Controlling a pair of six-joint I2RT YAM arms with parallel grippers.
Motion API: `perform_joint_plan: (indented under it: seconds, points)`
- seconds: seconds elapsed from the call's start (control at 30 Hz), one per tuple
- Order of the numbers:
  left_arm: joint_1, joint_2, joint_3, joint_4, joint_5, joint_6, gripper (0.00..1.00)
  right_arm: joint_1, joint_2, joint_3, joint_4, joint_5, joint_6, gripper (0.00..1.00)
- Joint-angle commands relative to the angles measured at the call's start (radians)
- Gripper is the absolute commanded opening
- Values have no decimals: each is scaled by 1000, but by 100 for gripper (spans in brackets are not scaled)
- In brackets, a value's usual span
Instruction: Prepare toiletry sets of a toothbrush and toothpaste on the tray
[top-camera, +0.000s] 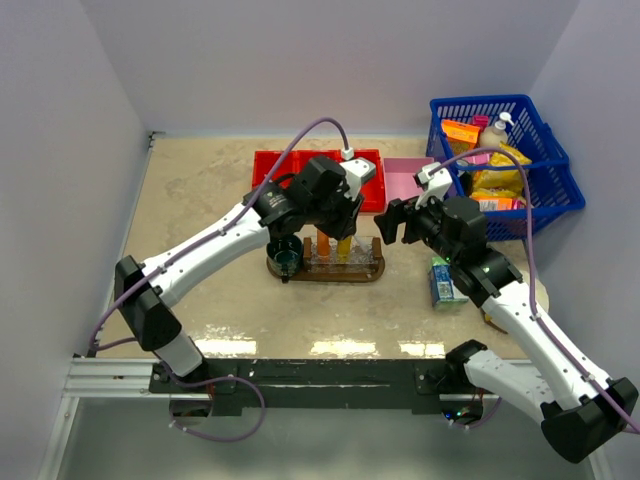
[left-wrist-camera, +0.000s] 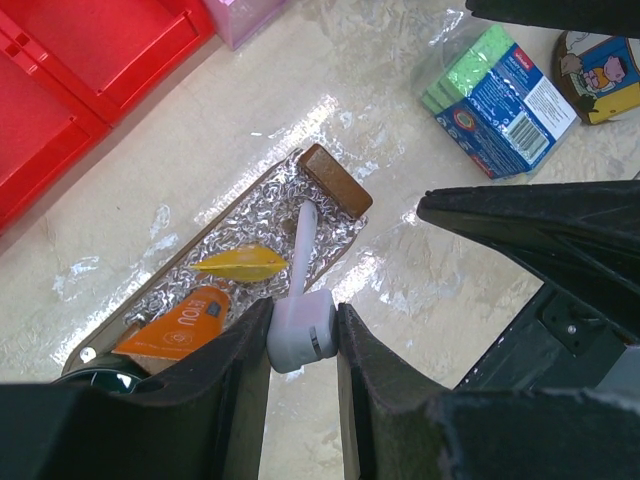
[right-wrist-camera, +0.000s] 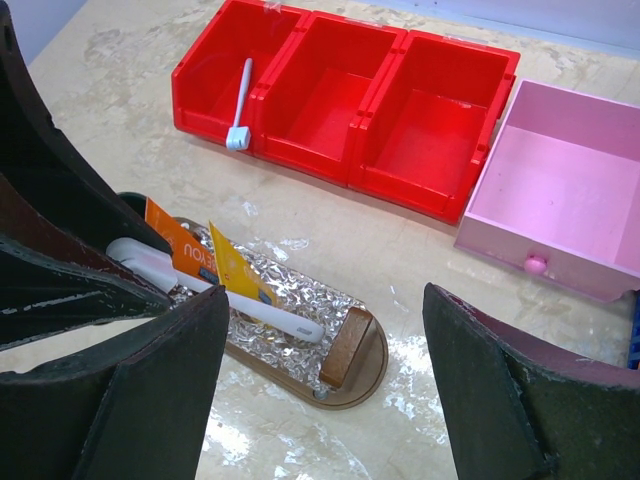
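Observation:
The tray (top-camera: 372, 270) is a dark wooden oval lined with crinkled foil, in mid-table. A deep orange toothpaste tube (left-wrist-camera: 180, 325) and a yellower tube (left-wrist-camera: 243, 263) rest on it. My left gripper (left-wrist-camera: 303, 322) is shut on the thick end of a white toothbrush (left-wrist-camera: 304, 240), which slants down onto the foil beside the yellow tube. It shows too in the right wrist view (right-wrist-camera: 265, 312). My right gripper (right-wrist-camera: 325, 335) is open and empty, hovering just right of the tray (right-wrist-camera: 372, 378). A second toothbrush (right-wrist-camera: 242, 105) lies in the red bin's left compartment.
The red three-compartment bin (top-camera: 370, 195) and the pink box (top-camera: 405, 180) stand behind the tray. A blue basket (top-camera: 555, 165) of goods is at the back right. A blue-green sponge pack (top-camera: 447, 282) lies right of the tray. A dark cup (top-camera: 285, 258) is at the tray's left end.

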Motion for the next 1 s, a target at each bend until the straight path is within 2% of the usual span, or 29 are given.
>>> perform_joint_plan:
  seconds: [0.0, 0.97]
  points:
    - [-8, 4, 20, 24, -8, 9, 0, -5, -23, -8, 33, -8, 3, 81]
    - [-8, 18, -50, 66, -8, 12, 0, -6, -19, 8, 13, -6, -4, 82]
